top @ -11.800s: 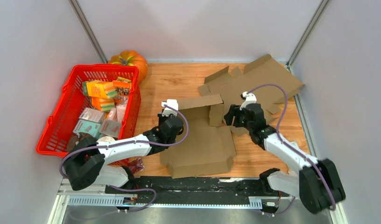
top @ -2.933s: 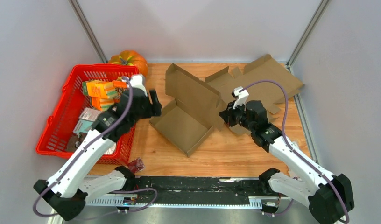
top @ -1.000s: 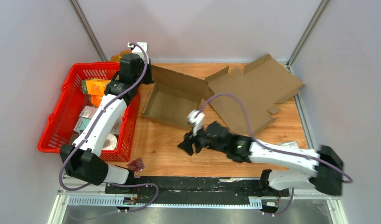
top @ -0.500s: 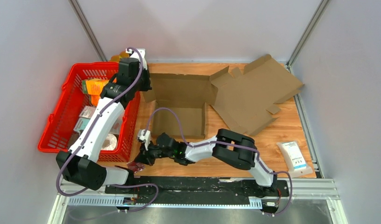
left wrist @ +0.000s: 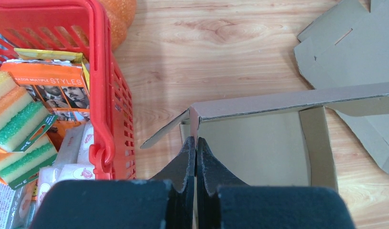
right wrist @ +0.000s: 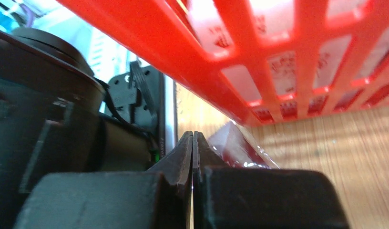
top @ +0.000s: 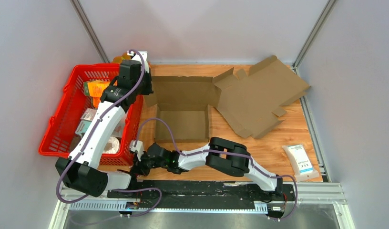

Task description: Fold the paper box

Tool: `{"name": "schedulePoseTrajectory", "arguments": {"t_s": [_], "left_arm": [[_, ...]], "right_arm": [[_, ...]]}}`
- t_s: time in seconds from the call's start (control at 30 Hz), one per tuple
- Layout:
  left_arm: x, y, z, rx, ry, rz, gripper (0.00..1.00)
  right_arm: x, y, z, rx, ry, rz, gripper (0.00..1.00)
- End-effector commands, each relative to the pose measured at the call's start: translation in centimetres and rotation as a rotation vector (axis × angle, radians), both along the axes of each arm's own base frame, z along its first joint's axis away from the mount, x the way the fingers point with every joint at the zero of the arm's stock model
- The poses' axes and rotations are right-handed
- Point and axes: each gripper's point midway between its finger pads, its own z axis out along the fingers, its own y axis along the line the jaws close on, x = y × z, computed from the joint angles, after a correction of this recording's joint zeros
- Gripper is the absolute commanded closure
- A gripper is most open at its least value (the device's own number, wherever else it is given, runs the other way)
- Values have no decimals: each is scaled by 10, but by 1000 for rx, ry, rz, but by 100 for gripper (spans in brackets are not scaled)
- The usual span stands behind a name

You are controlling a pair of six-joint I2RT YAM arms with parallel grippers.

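On the surface (top: 278,143) beside the red basket (top: 97,68), your left pincer (left wrist: 196,143) clamps the paper box (top: 183,124) at a corner, probably steadying it; your right pincer (right wrist: 192,138) is closed, empty.

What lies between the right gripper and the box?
In the top view, only bare table, crossed by the arm's purple cable, separates the right gripper from the box.
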Motion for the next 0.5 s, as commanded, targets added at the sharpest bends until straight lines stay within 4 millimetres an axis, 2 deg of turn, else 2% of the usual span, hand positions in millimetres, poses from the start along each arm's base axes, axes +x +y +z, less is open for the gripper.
{"name": "schedulePoseTrajectory", "arguments": {"t_s": [0.0,0.3,0.4,0.47], "left_arm": [[-2,1,21,-3,-60,-10,100],[-5,3,26,-13,-69,1,100],[-6,3,28,-7,-74,-3,100],[-7,6,27,9,-72,-1,100]], "right_arm": [[13,-6,-17,-65,-31,-66,100],[19,-17,-60,-223,-14,-67,100],[25,-24,-60,-256,-19,-116,100],[39,-38,-65,-317,-43,-204,100]]}}
